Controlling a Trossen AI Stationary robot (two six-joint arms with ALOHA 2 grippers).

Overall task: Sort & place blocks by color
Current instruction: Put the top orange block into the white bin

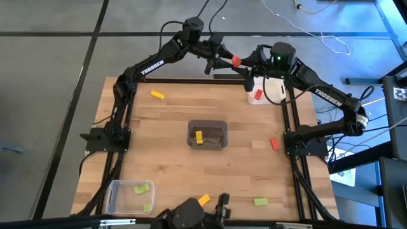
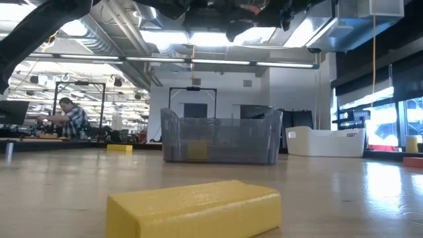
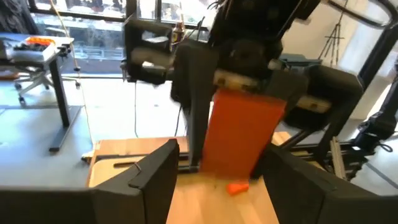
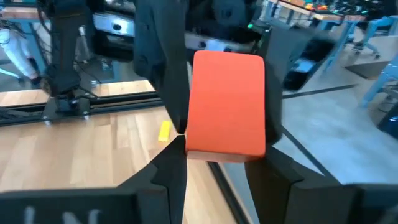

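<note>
A red block (image 1: 236, 61) hangs in the air above the table's far edge, between my two grippers, which face each other there. My right gripper (image 1: 247, 62) comes from the right and is shut on it; the block stands in the middle of the right wrist view (image 4: 225, 106). My left gripper (image 1: 224, 61) comes from the left and is open, its fingers (image 3: 146, 180) standing on either side of the block (image 3: 242, 134) with a gap. On the table lie a yellow block (image 1: 157, 95), a red block (image 1: 274, 144), a green block (image 1: 261, 202) and a yellow block (image 1: 203, 200). My right gripper pinches the red block's near end (image 4: 224, 146) between its two fingers (image 4: 171, 168), coming level from the table's right side. The block is lifted clear, high above the far edge, and sticks out past the fingertips toward the left gripper.
A grey bin (image 1: 207, 124) at the table's middle holds a yellow block (image 1: 199, 137). A white bin (image 1: 270, 86) at the far right holds a red block (image 1: 257, 95). A clear bin (image 1: 117, 197) at the near left holds green blocks (image 1: 142, 188). A person (image 2: 71, 120) sits far behind.
</note>
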